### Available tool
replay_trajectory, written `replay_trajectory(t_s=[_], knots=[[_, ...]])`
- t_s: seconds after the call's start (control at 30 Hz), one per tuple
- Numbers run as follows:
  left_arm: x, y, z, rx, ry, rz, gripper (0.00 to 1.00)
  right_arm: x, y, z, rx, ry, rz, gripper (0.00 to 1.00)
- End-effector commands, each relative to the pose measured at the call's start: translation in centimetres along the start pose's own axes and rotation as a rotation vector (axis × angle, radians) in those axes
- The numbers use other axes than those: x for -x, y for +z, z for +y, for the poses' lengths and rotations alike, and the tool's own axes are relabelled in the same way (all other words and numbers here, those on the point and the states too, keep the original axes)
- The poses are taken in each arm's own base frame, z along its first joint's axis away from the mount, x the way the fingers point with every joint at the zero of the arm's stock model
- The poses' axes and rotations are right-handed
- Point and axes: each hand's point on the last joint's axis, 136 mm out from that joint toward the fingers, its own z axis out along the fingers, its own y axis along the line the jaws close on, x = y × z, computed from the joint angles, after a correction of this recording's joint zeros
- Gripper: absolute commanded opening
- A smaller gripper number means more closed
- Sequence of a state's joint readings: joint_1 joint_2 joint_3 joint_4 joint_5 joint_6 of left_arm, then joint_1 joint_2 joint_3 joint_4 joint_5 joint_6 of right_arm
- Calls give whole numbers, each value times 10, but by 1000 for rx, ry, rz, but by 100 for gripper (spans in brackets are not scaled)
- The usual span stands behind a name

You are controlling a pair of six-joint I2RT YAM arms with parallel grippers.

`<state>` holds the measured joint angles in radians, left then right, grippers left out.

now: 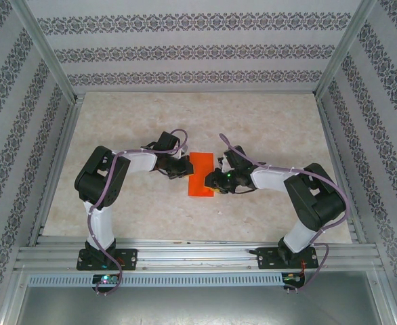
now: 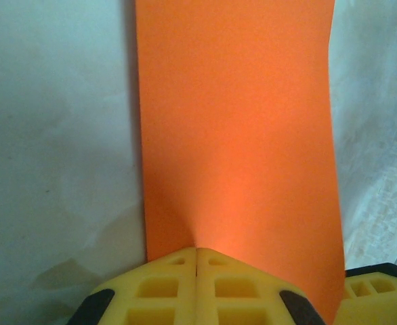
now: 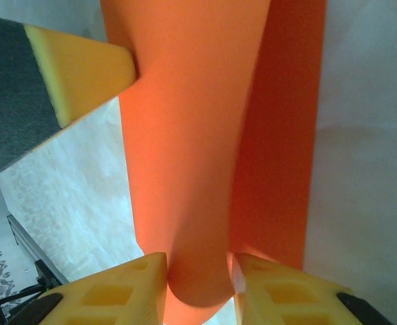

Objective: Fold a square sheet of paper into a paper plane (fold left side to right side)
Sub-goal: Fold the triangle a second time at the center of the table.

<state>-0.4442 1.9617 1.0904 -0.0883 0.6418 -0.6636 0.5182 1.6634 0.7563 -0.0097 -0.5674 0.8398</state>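
- One fold looks roughly made. The square sheet of paper [image 1: 200, 175] lies at the middle of the table [image 1: 117, 122] as a narrow strip, one half laid over the other, its long sides running from twelve to six.
- Seen from the right wrist, the pale upper half does not cover the darker lower half, which peeks out along the three o'clock side. The edges are not matched up.
- At the near end the doubled paper bulges up in a rounded loop instead of lying flat, so I'd judge the crease has not been pressed there.
- The right gripper [image 3: 200, 271] sits at about four o'clock of the sheet in the overhead view. Its jaws are drawn narrow with that loop caught between them, the paper touching both fingers.
- The left gripper [image 2: 196, 261] is at nine o'clock of the sheet, fingers pressed tight together. Its tips rest on the paper's edge where a small pucker shows. Whether it pinches the paper or only pins it down I can't tell.
- By my reckoning this crease has yet to be flattened, and every nose and wing fold is left to do. Nothing here looks like a dart.
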Motion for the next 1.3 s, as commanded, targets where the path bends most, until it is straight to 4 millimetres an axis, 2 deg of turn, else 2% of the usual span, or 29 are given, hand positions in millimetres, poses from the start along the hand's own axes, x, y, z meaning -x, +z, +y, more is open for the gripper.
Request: replay_trajectory(t_s=[0.0, 0.1, 0.63, 0.93, 1.1, 1.27], knots=[[-21, 5, 18, 79, -43, 46, 0, 5, -3, 3, 33, 1, -11, 35], [-21, 5, 18, 75, -41, 44, 0, 10, -1, 5, 47, -4, -17, 37], [-21, 5, 17, 71, -38, 42, 0, 46, 1, 9, 110, -21, -40, 35], [-20, 3, 15, 70, -37, 40, 0, 65, 2, 3, 117, -13, -55, 32], [-20, 2, 14, 69, -35, 36, 0, 69, 3, -1, 119, -8, -52, 30], [-19, 1, 13, 66, -33, 32, 0, 68, 5, -6, 115, 5, -41, 24]])
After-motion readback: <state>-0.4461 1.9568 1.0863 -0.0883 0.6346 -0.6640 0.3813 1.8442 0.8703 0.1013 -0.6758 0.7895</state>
